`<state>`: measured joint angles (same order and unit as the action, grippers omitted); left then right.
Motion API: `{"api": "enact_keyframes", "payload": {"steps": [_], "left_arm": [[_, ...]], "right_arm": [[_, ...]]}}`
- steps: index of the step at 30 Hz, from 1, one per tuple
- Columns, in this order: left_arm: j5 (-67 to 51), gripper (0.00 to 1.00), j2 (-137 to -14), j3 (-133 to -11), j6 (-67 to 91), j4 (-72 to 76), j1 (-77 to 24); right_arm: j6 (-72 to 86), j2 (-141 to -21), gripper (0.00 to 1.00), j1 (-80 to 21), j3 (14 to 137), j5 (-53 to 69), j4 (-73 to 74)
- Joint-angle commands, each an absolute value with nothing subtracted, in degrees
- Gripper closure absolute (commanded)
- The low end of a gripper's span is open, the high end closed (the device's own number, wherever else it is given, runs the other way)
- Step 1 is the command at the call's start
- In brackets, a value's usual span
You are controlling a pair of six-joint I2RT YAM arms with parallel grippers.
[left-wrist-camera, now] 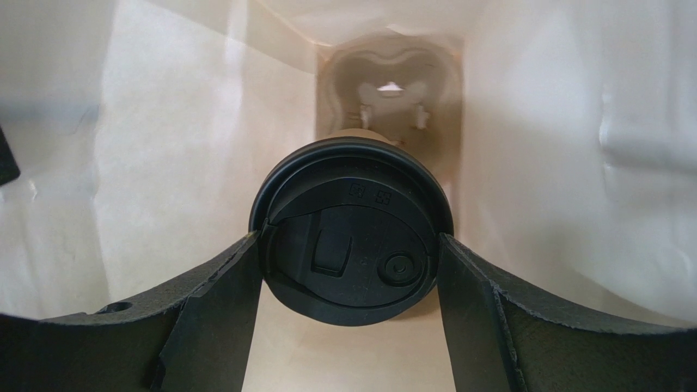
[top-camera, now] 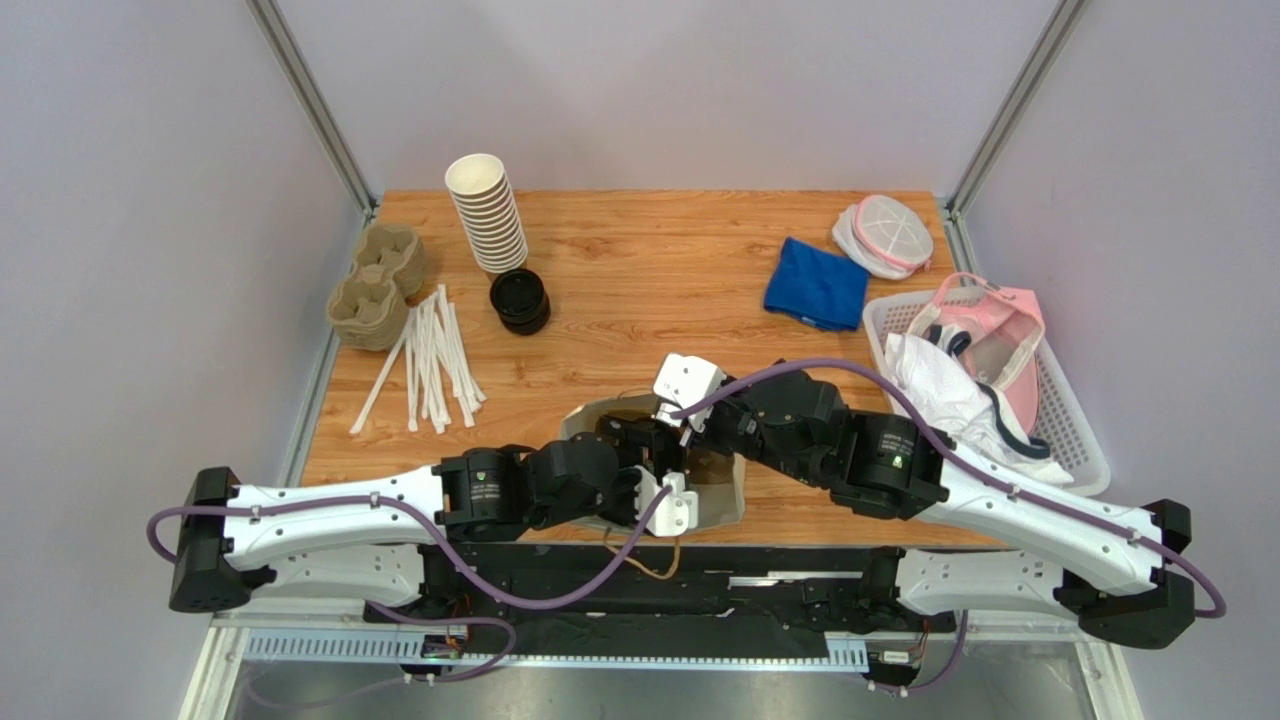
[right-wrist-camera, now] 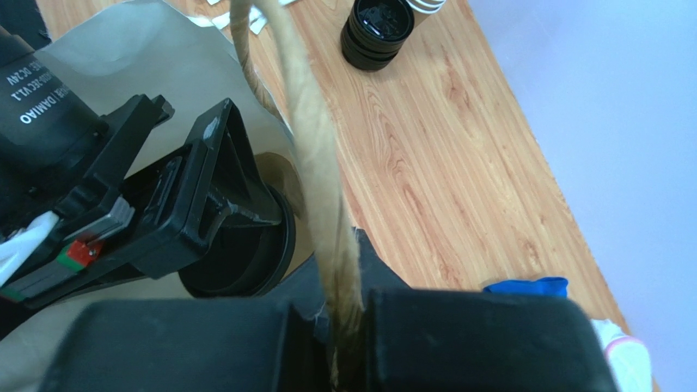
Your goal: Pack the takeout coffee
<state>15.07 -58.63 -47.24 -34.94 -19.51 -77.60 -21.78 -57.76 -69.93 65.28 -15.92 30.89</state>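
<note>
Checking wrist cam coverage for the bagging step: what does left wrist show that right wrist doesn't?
Only left wrist: the inside of the paper bag and the top face of the takeout coffee lid, with the left jaws against both its sides.
Only right wrist: the bag's twisted handle pinched in the shut right jaws, plus the lid stack, blue cloth and wooden table.
Both: the bag and the coffee's black lid, seen from the side in the right wrist view.
</note>
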Motion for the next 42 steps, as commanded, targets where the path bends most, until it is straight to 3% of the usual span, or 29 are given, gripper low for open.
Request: {"api": "enact_keyframes", "payload": {"steps": [1, 23, 42], "left_arm": [[13.89, 0.81, -58.8, -45.97, -34.45, -14.51, -77.61], [14.15, 0.82, -69.08, -45.09, -36.91, -5.1, -76.64], [9.58, 0.8, -76.38, -48.51, -35.86, -9.05, -72.6]], "right_arm": [[-27.5, -55.81, 1.0, -71.28, 63.02, -19.34, 22.34], [-22.06, -53.97, 1.0, -74.18, 59.94, -18.11, 23.2], [-17.32, -54.32, 1.0, -72.6, 61.87, -12.57, 26.98]]}}
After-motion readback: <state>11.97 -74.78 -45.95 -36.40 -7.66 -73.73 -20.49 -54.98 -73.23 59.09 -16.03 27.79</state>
